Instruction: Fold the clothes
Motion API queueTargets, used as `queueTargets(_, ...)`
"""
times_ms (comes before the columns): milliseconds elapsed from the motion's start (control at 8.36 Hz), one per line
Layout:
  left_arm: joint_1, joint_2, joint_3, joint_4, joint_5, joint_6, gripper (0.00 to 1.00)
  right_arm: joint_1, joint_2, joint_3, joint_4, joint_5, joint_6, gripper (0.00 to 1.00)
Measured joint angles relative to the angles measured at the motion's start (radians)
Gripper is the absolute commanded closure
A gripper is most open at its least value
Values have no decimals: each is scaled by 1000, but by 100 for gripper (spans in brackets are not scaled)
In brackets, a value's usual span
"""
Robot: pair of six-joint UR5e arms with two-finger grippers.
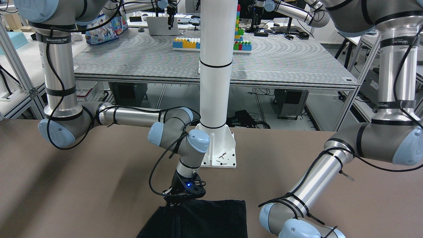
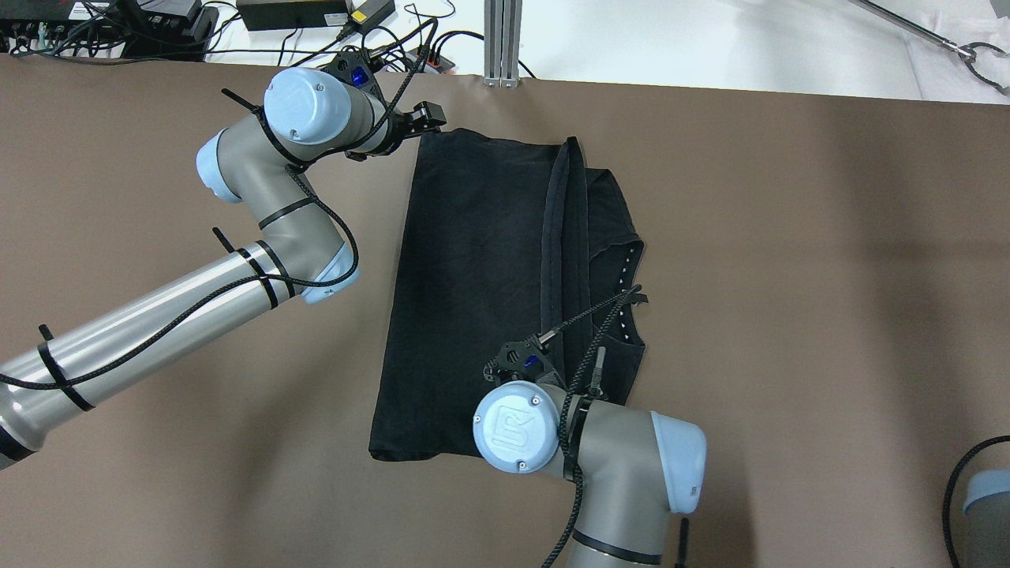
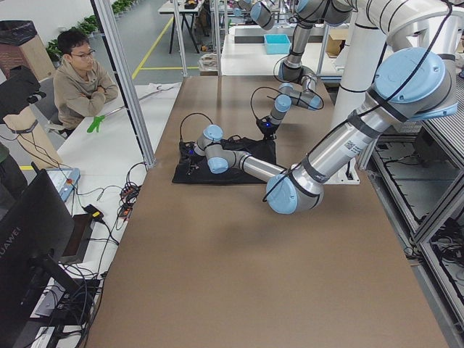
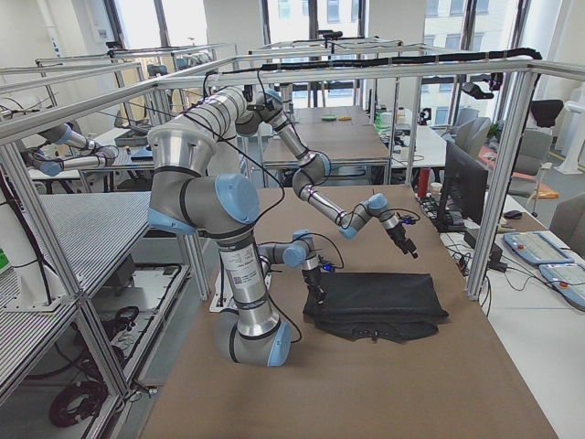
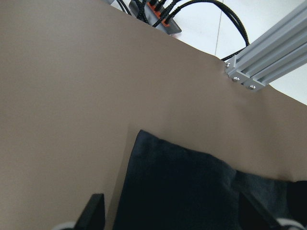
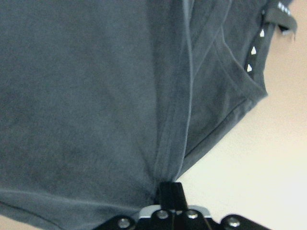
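Overhead exterior view gives us the plain black soft fabric garment (image 2: pixel 473 276) spread on the brown tabletop (image 2: pixel 789 276), with one side folded over so that a hemmed edge runs down it. From the front-facing camera we see it lying just in front of the tall white post (image 1: pixel 215 66), near the post's base. We find the right gripper (image 6: pixel 167 186) at the garment's edge nearest the post, its jaws clamped on a gathered fold of hem that puckers toward them. We find the left gripper (image 2: pixel 426 120) over a corner of the garment's edge farthest from the post. Its jaws are apart, and the cloth's corner shows between them.
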Motion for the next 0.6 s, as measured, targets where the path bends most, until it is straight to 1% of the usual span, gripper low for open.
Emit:
queueTargets(120, 0, 1, -1, 0, 5, 0, 0, -7, -86, 72, 0, 6, 53, 100)
queueTargets(239, 0, 2, -1, 0, 11, 0, 0, -40, -140, 115, 0, 11, 163, 100)
queueTargets(359, 0, 2, -2, 0, 16, 0, 0, -74, -158, 126, 0, 11, 247, 89)
queueTargets(478, 0, 2, -2, 0, 17, 1, 0, -91, -157, 124, 0, 12, 291, 63)
queueTargets(598, 0, 1, -2, 0, 18, 1, 0, -95, -155, 122, 0, 13, 312, 4)
